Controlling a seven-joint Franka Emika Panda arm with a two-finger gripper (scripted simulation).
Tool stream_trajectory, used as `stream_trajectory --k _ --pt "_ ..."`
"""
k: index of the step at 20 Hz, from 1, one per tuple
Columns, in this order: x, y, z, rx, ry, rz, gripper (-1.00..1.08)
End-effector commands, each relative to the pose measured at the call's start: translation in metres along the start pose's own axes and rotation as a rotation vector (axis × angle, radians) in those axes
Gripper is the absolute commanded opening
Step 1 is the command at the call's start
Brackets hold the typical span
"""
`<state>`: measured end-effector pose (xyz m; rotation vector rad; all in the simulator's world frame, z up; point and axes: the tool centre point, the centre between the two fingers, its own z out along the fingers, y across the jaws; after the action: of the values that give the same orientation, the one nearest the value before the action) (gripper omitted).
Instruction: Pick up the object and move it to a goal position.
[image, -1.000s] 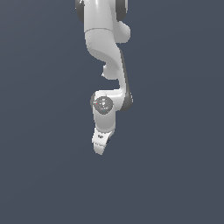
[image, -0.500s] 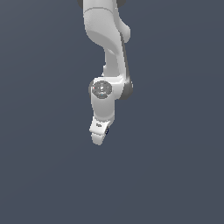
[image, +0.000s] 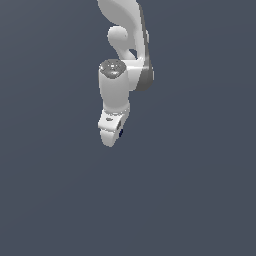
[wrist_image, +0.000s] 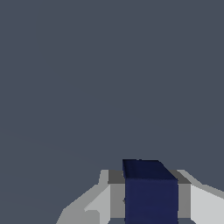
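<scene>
The white gripper (image: 111, 137) hangs from the white arm in the middle of the exterior view, pointing down. A tiny dark navy-blue cube (image: 121, 132) shows as a dark speck at the gripper's edge. In the wrist view the cube (wrist_image: 150, 192) sits between the two pale fingers (wrist_image: 103, 201), which press on its sides. The gripper is shut on the cube and holds it above the flat grey ground.
Plain dark grey ground (image: 200, 190) fills both views. No goal marker and no other object shows.
The arm has swung towards the camera and the gripper has risen and shifted slightly to the exterior view's left, the cube still held.
</scene>
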<state>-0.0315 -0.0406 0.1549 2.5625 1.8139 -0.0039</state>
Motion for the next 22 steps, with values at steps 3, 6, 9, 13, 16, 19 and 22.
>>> stream_trajectory --k 3,6,9,13,16,19,22 --pt "-0.009 -0.016 -0.038 0.0 0.0 0.0 -1.0" --pt "-0.015 -0.027 -0.065 0.0 0.001 0.0 -1.0" --pt "-0.021 -0.038 -0.092 0.0 0.002 -0.001 -1.0" --pt "-0.029 -0.052 -0.128 0.0 0.004 -0.001 -1.0" --pt "-0.034 -0.061 -0.152 0.0 0.005 -0.001 -1.0" --pt "-0.039 -0.069 -0.173 0.0 0.005 -0.001 -1.0" --pt "-0.043 -0.075 -0.191 0.0 0.005 -0.001 -1.0"
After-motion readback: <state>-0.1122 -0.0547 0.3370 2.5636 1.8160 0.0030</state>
